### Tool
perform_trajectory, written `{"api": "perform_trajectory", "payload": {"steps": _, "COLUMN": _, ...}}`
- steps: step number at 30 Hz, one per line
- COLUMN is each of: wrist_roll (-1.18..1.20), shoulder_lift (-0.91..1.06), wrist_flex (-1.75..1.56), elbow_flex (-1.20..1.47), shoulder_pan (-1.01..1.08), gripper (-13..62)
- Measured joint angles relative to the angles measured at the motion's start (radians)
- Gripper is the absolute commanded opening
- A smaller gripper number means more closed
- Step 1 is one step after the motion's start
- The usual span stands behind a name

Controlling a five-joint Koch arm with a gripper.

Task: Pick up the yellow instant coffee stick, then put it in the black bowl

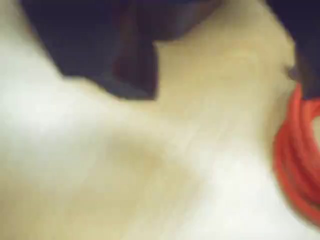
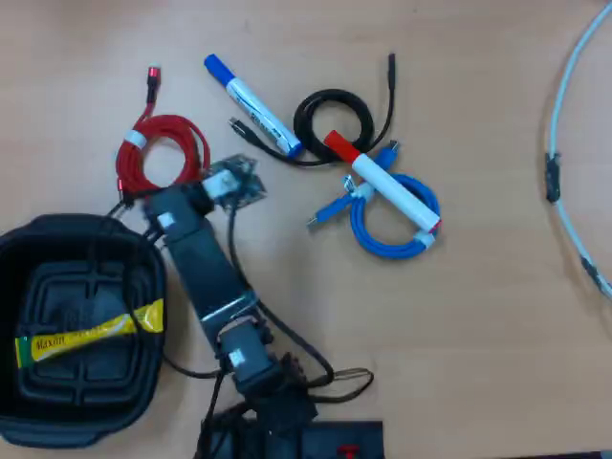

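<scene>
In the overhead view the yellow instant coffee stick (image 2: pixel 91 333) lies flat inside the black bowl (image 2: pixel 57 234) at the lower left, its green end toward the left. My gripper (image 2: pixel 153 206) hovers just past the bowl's upper right corner, next to a red cable coil (image 2: pixel 163 153), apart from the stick. The blurred wrist view shows two dark fingers (image 1: pixel 125 65) spread wide over bare table, with nothing between them.
A blue-capped white marker (image 2: pixel 251 103), a black cable coil (image 2: pixel 335 120), a red-capped marker (image 2: pixel 382 182) and a blue cable coil (image 2: pixel 392 215) lie to the right of the arm. A white cable (image 2: pixel 564 172) runs down the far right. The red cable shows at the wrist view's right edge (image 1: pixel 297 155).
</scene>
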Motion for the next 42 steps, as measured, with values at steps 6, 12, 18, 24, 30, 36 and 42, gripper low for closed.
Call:
{"api": "perform_trajectory", "payload": {"steps": 6, "wrist_roll": -0.094, "shoulder_lift": 0.124, "wrist_flex": -0.279, "elbow_flex": 0.364, "shoulder_pan": 0.164, "gripper": 29.0}}
{"api": "perform_trajectory", "payload": {"steps": 12, "wrist_roll": -0.104, "shoulder_lift": 0.284, "wrist_flex": -0.526, "elbow_flex": 0.701, "shoulder_pan": 0.310, "gripper": 28.9}}
{"api": "perform_trajectory", "payload": {"steps": 18, "wrist_roll": -0.095, "shoulder_lift": 0.436, "wrist_flex": -0.881, "elbow_flex": 1.081, "shoulder_pan": 0.436, "gripper": 28.9}}
{"api": "perform_trajectory", "payload": {"steps": 24, "wrist_roll": -0.087, "shoulder_lift": 0.454, "wrist_flex": -1.239, "elbow_flex": 1.289, "shoulder_pan": 0.492, "gripper": 29.0}}
{"api": "perform_trajectory", "payload": {"steps": 30, "wrist_roll": -0.071, "shoulder_lift": 0.462, "wrist_flex": -1.368, "elbow_flex": 1.420, "shoulder_pan": 0.551, "gripper": 28.9}}
{"api": "perform_trajectory", "payload": {"steps": 36, "wrist_roll": -0.071, "shoulder_lift": 0.472, "wrist_flex": -1.620, "elbow_flex": 1.560, "shoulder_pan": 0.563, "gripper": 28.8}}
{"api": "perform_trajectory", "payload": {"steps": 42, "wrist_roll": -0.071, "shoulder_lift": 0.472, "wrist_flex": -1.655, "elbow_flex": 1.575, "shoulder_pan": 0.563, "gripper": 28.8}}
